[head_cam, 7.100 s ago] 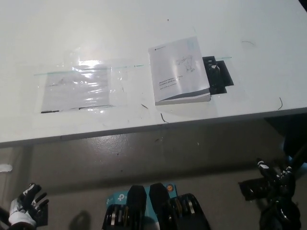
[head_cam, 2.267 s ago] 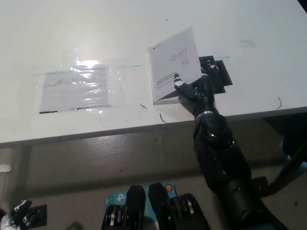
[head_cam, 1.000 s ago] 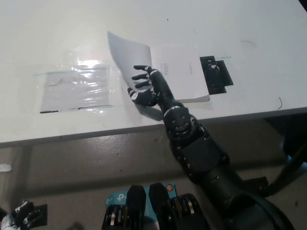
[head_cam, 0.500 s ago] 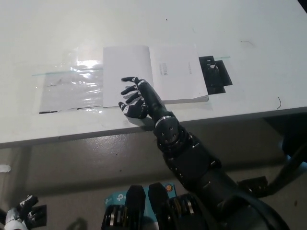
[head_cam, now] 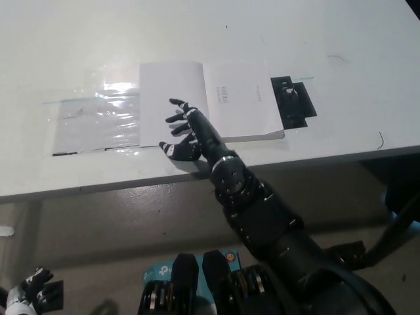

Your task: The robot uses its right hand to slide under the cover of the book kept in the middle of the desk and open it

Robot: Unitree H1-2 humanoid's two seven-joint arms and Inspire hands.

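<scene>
Cover now flat leftward, book (head_cam: 210,102) open, long axis across desk (head_cam: 315,33); right hand (head_cam: 187,134) on it, fingers spread.

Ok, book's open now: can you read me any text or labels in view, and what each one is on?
Nothing can be read.
Book: a small block of print on the right-hand page, too blurred to read.
Open cover: blank.
Plastic sleeve: glare, faint marks only, unreadable.
Black object right of the book: no readable label.
</scene>
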